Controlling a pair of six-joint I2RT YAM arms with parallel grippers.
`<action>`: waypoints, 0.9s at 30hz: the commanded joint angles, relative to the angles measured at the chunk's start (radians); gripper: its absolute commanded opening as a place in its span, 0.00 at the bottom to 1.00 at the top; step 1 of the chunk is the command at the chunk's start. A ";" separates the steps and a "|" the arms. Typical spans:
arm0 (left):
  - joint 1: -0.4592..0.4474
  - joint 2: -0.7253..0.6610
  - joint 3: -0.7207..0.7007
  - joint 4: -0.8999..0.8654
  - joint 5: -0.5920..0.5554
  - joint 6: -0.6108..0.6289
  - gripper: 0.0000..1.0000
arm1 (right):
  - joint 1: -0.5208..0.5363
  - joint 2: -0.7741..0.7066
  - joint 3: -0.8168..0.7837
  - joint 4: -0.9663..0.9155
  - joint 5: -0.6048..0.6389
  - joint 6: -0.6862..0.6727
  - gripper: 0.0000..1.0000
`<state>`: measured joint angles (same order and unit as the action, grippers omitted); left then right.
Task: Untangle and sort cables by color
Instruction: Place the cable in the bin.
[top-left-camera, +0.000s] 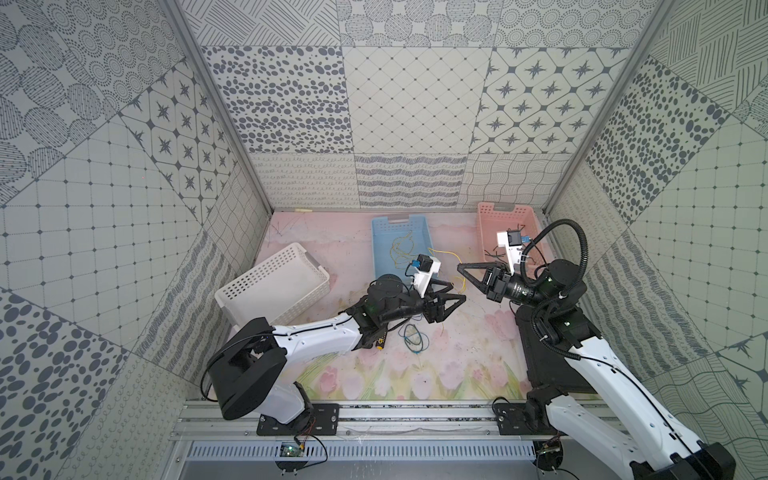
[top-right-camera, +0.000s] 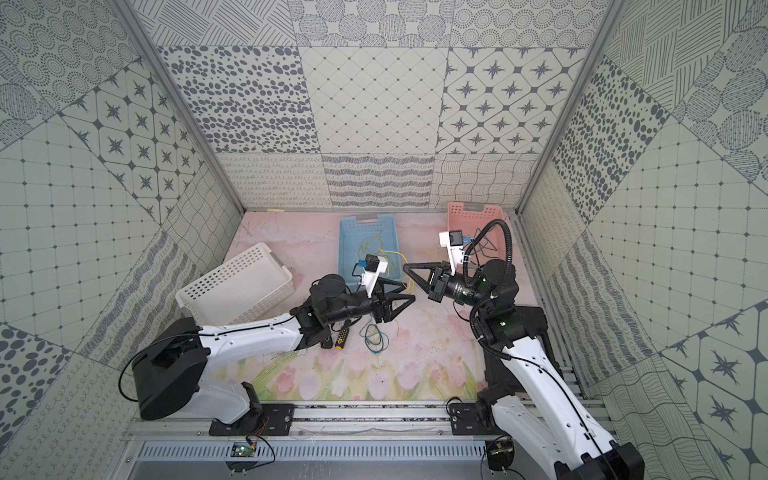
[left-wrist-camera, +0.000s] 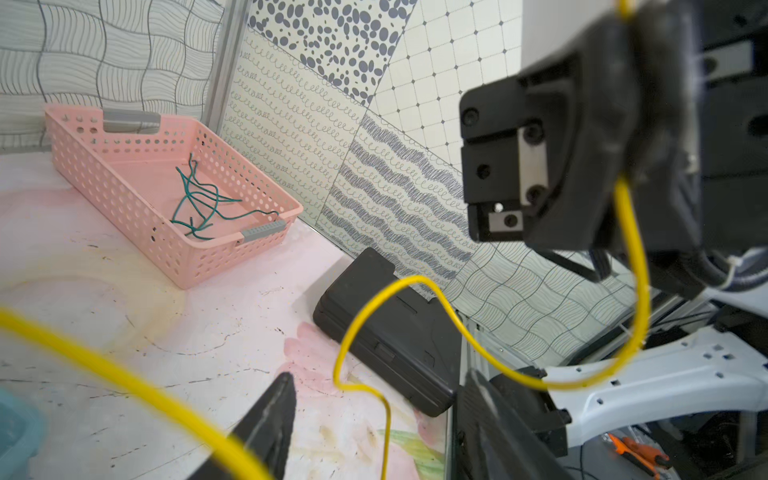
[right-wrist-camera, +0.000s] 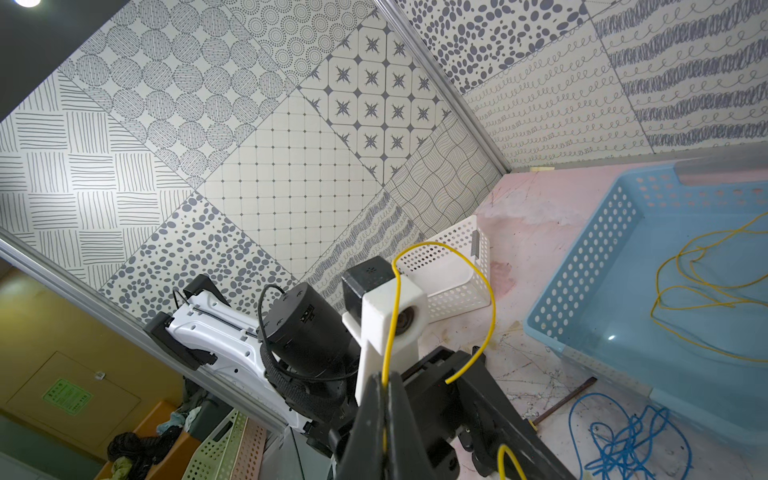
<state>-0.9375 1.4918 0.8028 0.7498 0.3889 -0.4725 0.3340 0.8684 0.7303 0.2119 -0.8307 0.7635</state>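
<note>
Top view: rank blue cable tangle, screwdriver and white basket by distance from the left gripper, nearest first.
From the left gripper:
1. blue cable tangle: on the table, just in front of the gripper.
2. screwdriver: on the table beside the arm's wrist.
3. white basket: far left, tilted.

Both arms were built of white shells joined by black cylindrical joints. The left arm (top-left-camera: 316, 336) and the right arm (top-left-camera: 602, 365) were each traced by a thin black lead, and small screw holes were dotted along the shells. A thick black corrugated hose (top-left-camera: 584, 249) was carried by the right arm only. The left claw (top-left-camera: 458, 291) and the right claw (top-left-camera: 459, 267) were formed of black, triangular, open-framed fingers. At each wrist a white bracket (top-left-camera: 428, 274) was fitted with a black camera and a blue plug. Green lights (top-left-camera: 550, 279) were shown on the joints. Black base plates (top-left-camera: 324, 417) were fastened with screws.
</note>
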 joint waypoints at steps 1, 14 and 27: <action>-0.008 0.077 0.085 0.032 -0.018 -0.028 0.47 | 0.000 -0.018 -0.012 0.070 -0.013 0.023 0.00; 0.075 -0.098 -0.151 0.045 0.011 -0.091 0.00 | -0.136 -0.182 -0.030 -0.247 0.358 -0.124 0.00; 0.266 -0.170 0.115 -0.410 -0.039 -0.040 0.00 | -0.173 -0.010 -0.098 -0.050 0.181 -0.144 0.87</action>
<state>-0.7319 1.2858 0.7757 0.5617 0.3912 -0.5388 0.1661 0.8944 0.6460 0.0853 -0.6403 0.6735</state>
